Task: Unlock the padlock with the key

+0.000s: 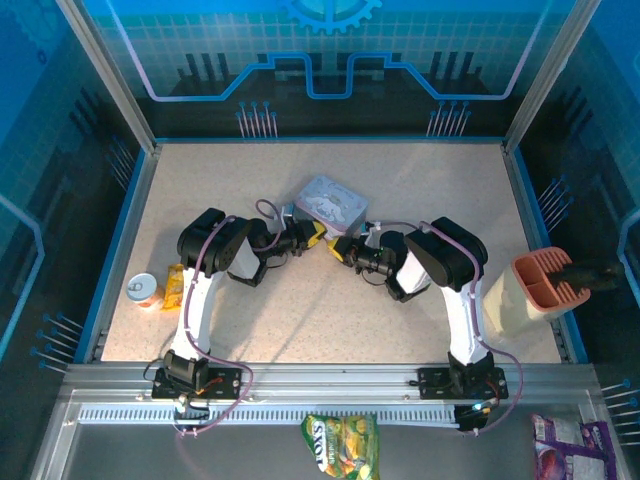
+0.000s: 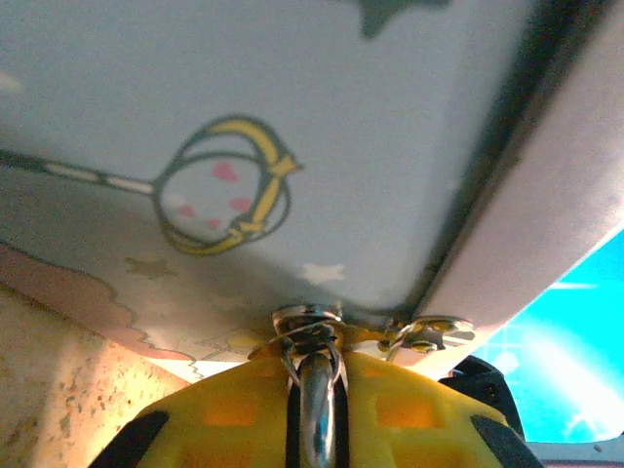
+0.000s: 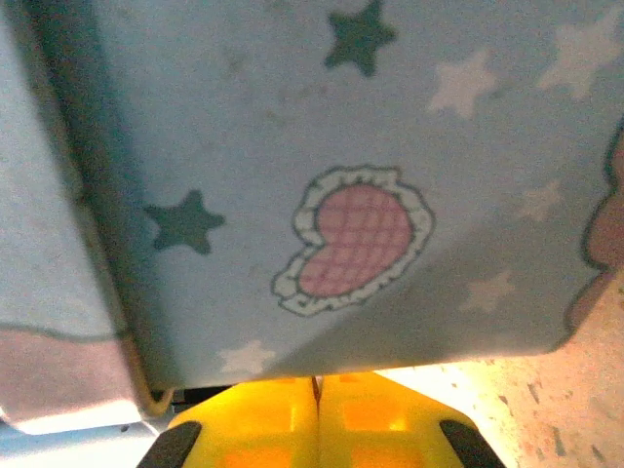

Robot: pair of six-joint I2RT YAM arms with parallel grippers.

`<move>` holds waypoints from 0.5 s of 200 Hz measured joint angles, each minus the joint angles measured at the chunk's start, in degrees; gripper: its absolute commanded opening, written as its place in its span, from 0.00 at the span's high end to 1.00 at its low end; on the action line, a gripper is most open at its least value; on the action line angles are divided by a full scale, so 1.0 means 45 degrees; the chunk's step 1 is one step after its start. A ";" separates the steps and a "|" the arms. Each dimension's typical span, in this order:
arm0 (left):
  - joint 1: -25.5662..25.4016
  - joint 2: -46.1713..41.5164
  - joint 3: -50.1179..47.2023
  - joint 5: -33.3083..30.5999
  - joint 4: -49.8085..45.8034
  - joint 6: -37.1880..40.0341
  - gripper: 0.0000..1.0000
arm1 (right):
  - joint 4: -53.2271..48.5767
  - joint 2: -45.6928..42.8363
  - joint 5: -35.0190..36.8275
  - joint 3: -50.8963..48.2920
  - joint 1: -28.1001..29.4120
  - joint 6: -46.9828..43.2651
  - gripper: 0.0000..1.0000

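The right tool (image 3: 315, 395) sits at the bottom edge, its two yellow fingers (image 3: 253, 419) pressed together with nothing between them; just beyond stands a grey-blue tin (image 3: 244, 107) printed with a frilled pink heart (image 3: 361, 239) and pale and dark stars (image 3: 185, 222); speckled counter (image 3: 546, 390) lies lower right.

A pale-blue rectangular printed tin (image 1: 330, 203) blocks 12 o'clock, close before the left gripper (image 1: 316, 236), its jaws pinching a silver key (image 2: 318, 390), and the right gripper (image 1: 341, 248). The speckled beige counter (image 1: 450, 180) lies open toward 10 and 2 o'clock. A small white can (image 1: 145, 290) and a yellow packet (image 1: 173, 285) crowd 9 o'clock. A beige holder with an orange top (image 1: 540, 285) stands at 3.
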 measured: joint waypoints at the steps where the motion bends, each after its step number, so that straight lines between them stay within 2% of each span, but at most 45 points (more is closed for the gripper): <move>1: 0.0000 0.0000 0.0000 0.0000 0.0000 0.0000 1.00 | 0.0000 0.0000 0.0000 0.0000 0.0000 0.0000 1.00; 100: 0.0000 0.0039 0.0015 0.0272 0.0049 0.0248 1.00 | -0.0267 -0.0165 -0.0010 0.0010 -0.0112 0.0000 1.00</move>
